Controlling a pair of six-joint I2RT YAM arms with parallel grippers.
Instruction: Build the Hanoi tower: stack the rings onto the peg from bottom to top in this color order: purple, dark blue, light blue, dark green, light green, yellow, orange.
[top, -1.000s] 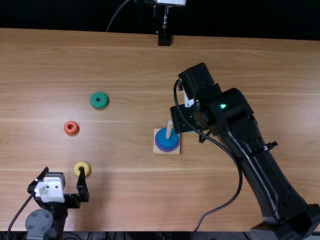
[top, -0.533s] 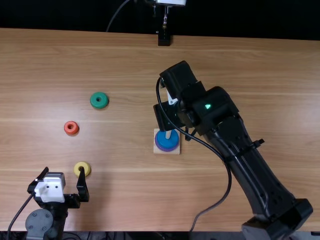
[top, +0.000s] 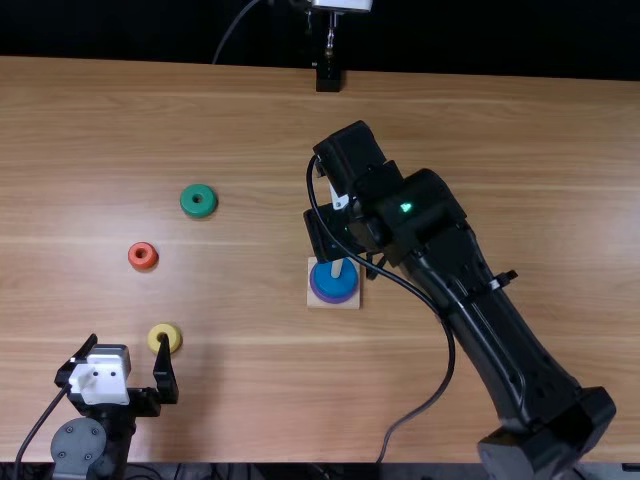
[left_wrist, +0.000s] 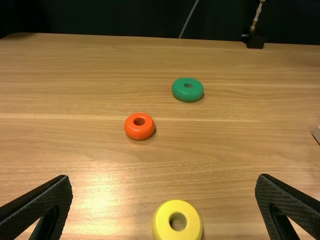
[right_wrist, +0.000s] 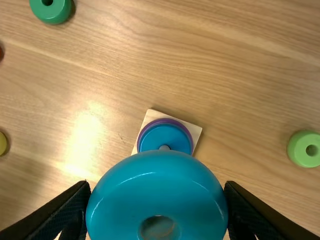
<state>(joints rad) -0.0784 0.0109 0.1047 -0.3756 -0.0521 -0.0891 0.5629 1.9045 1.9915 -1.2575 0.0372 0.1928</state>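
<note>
The right gripper (top: 345, 228) is closed on the thick, round, glossy light blue ring (right_wrist: 157, 190), one finger bearing on each side, the hole between them left uncovered. It points down close to the stack at the middle of the table (top: 240, 380); whether the held ring touches the peg cannot be determined. Directly by it is the square, pale wooden base (top: 313, 303), lying flat, with its upright, round, light wooden peg (top: 337, 268). Two rings are seated on that peg: the wide purple ring (top: 338, 299) at the bottom and the slightly smaller dark blue ring (top: 335, 284) on top of it. A small, round light green ring (right_wrist: 301, 158) lies flat on the table, on the side of the base opposite the other loose rings. To the left, well apart from the base, are three of these, none touching another: the round dark green ring (top: 198, 209) farthest, the small orange ring (top: 142, 265) nearer and further left, and the small yellow ring (top: 155, 338) nearest. The left gripper (top: 128, 342) is at the near left, fingers spread wide and nothing between them, the yellow ring just beyond.
</note>
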